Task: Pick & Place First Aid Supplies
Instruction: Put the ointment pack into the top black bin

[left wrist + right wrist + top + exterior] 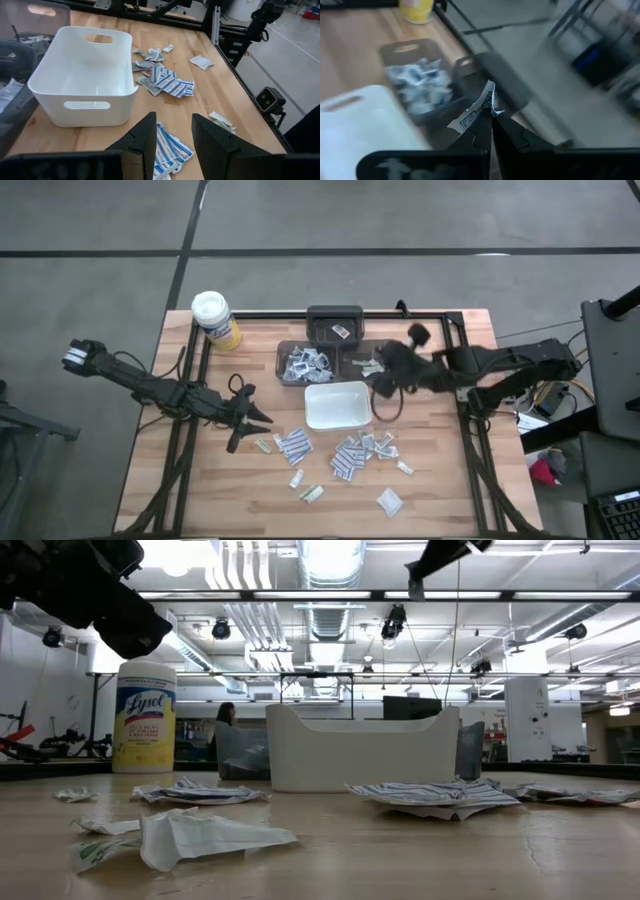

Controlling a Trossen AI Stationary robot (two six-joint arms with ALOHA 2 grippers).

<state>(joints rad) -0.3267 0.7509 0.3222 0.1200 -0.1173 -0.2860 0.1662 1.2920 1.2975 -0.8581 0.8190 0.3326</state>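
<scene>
2 arms, 1 packet in grip, the rest in the grey bins or loose on the table.
High view: right gripper (pixel 382 366) over the grey bin (pixel 312 363) by the far edge; left gripper (pixel 262 419) near the packets (pixel 350 456) strewn toward the near edge. Low view: white tray (pixel 355 748) mid-table. Left wrist view: fingers parted, nothing between. Right wrist view: jaws closed on 1 printed packet (pixel 476 112).
</scene>
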